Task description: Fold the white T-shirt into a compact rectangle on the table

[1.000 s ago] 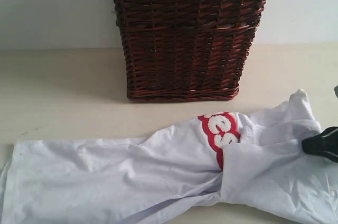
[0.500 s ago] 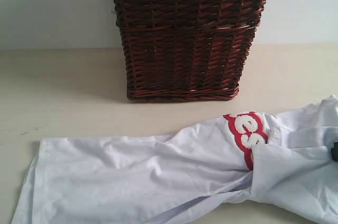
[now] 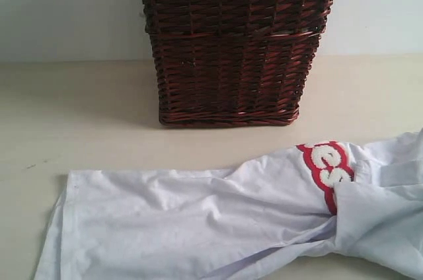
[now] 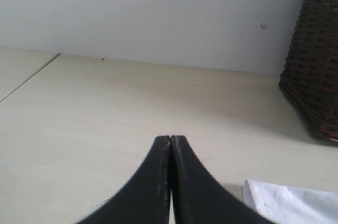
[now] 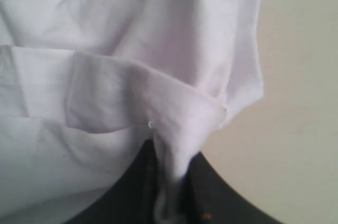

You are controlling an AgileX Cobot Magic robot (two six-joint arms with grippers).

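Observation:
The white T-shirt (image 3: 192,220) lies stretched across the front of the table (image 3: 73,115), bunched toward the right, with red-outlined white letters (image 3: 328,166) showing. In the right wrist view my right gripper (image 5: 171,182) is shut on a pinched fold of the T-shirt (image 5: 132,76); in the exterior view it is out of frame on the right. In the left wrist view my left gripper (image 4: 170,140) is shut with nothing in it, above bare table (image 4: 105,108), and a corner of the T-shirt (image 4: 290,205) lies beside it.
A dark brown wicker basket (image 3: 234,42) with a lace rim stands at the back middle of the table, against a pale wall; it also shows in the left wrist view (image 4: 314,65).
The T-shirt has been dragged to the right across the table. My right gripper, seen at the right edge a second ago, has left the exterior view.

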